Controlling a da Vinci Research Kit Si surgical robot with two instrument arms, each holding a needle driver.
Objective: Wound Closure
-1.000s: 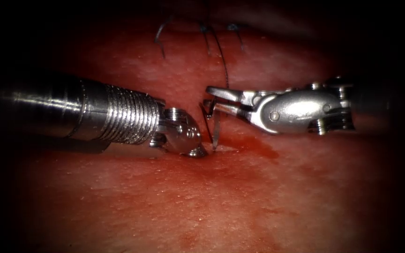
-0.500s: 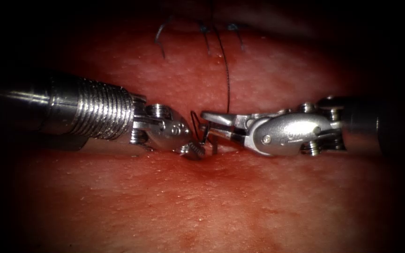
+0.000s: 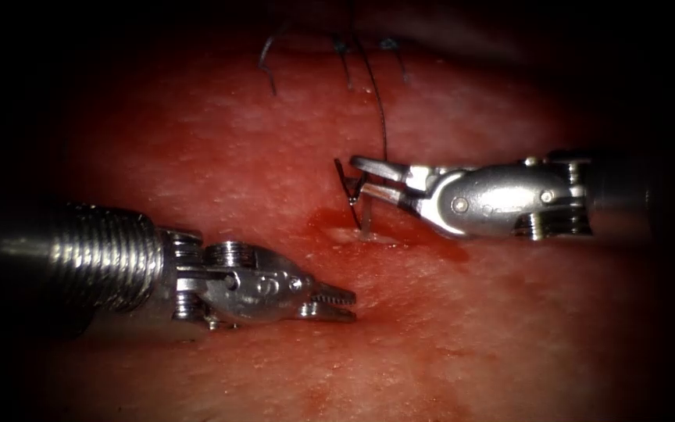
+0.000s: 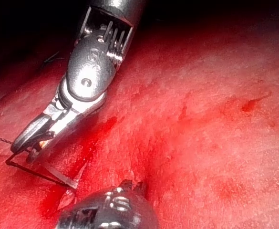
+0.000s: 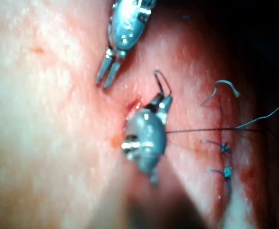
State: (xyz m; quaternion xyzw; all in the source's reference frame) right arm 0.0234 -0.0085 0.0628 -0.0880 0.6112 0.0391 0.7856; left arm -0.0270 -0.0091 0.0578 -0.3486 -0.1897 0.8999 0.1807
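Since the earlier frame the left tool [image 3: 336,302] has drawn back from the cut, jaws slightly parted, empty. The right tool [image 3: 362,177] stays clamped near the needle [image 3: 364,217] tail, its point in the tissue [image 3: 509,312]. In the left wrist view, the needle [image 4: 41,172] enters the tissue beside the cut. In the right wrist view, thread [image 5: 201,130] trails away. Judged mid-bite; next needs rotation along the curve.

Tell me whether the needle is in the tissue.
In: the needle, held by the right tool, meets the tissue at its lower end.
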